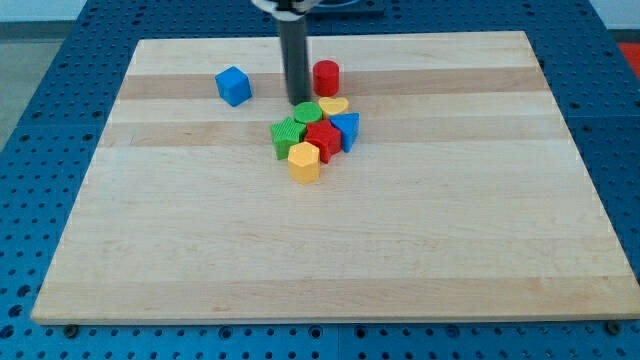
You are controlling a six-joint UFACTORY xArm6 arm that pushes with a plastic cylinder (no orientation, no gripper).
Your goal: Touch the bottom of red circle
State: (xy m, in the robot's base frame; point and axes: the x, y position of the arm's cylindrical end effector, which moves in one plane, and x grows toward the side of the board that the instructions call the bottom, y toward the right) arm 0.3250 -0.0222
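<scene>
The red circle [326, 77] stands upright near the view's top, right of centre-left. My rod comes down from the top edge and my tip [298, 102] rests on the board just left of and slightly below the red circle, a small gap apart. Right below the tip lies a tight cluster: a green circle [307, 111], a yellow flat piece [334, 105], a green block [286, 136], a red block [323, 137], a blue block [346, 128] and a yellow hexagon [304, 161].
A blue cube [233, 86] sits alone left of the rod. The wooden board [330, 250] lies on a blue perforated table [40, 120].
</scene>
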